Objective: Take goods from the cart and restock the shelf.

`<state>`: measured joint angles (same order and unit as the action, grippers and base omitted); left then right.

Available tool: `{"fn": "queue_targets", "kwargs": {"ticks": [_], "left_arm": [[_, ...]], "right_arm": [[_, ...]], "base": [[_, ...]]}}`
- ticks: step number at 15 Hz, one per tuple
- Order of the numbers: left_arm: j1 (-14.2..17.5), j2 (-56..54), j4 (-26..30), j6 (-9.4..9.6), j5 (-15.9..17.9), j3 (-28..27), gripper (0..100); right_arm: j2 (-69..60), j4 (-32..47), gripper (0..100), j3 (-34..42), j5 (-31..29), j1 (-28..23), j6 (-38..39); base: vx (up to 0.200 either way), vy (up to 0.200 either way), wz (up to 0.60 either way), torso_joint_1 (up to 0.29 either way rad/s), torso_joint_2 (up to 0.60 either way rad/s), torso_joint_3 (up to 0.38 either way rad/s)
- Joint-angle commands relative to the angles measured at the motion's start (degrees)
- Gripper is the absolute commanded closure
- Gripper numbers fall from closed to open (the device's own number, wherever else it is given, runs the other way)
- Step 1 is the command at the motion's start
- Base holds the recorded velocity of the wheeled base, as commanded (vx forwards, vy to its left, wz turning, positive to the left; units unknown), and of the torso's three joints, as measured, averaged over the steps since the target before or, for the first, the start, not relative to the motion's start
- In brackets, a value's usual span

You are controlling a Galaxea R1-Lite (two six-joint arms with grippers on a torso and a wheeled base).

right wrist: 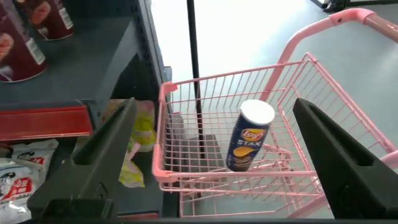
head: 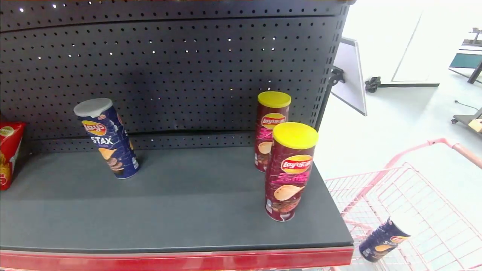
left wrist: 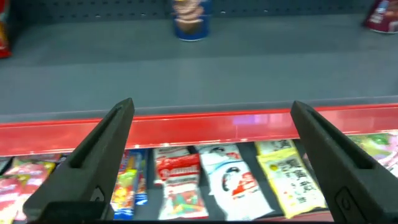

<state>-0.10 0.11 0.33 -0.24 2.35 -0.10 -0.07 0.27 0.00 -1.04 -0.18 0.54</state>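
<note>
Right gripper (right wrist: 212, 104) is gaping, blue can (right wrist: 249, 137) leaning well beyond its fingers (right wrist: 99, 155) in cart (right wrist: 217, 177); likely light, slick, dentable, so grip mid-body. Left gripper (left wrist: 211, 104) gaping too.

Shelf deck (head: 188, 203) matt grey, smooth; its edge strip (head: 177, 260) glossy red. Cart (head: 438, 142), lower right: pink coated wire.
</note>
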Motion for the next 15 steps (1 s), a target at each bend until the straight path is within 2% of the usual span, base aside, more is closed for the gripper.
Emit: {"fn": "queue_targets", "kwargs": {"ticks": [1,14,15], "left_arm": [[0.01,-0.02,0.02,-0.02,0.02,0.01,0],[0.01,-0.02,0.02,0.07,0.02,0.01,0],[0.01,-0.02,0.02,0.07,0.02,0.01,0]], "right_arm": [[0.07,0.0,0,0.0,-0.02,0.01,-0.01],[0.07,0.0,0,0.0,-0.02,0.01,-0.01],[0.07,0.0,0,0.0,-0.02,0.01,-0.01]], "base": [[0.0,-0.2,0.0,0.002,0.01,0.002],[0.0,-0.2,0.0,0.005,0.0,0.004],[0.0,0.0,0.0,0.0,0.0,0.0]]}}
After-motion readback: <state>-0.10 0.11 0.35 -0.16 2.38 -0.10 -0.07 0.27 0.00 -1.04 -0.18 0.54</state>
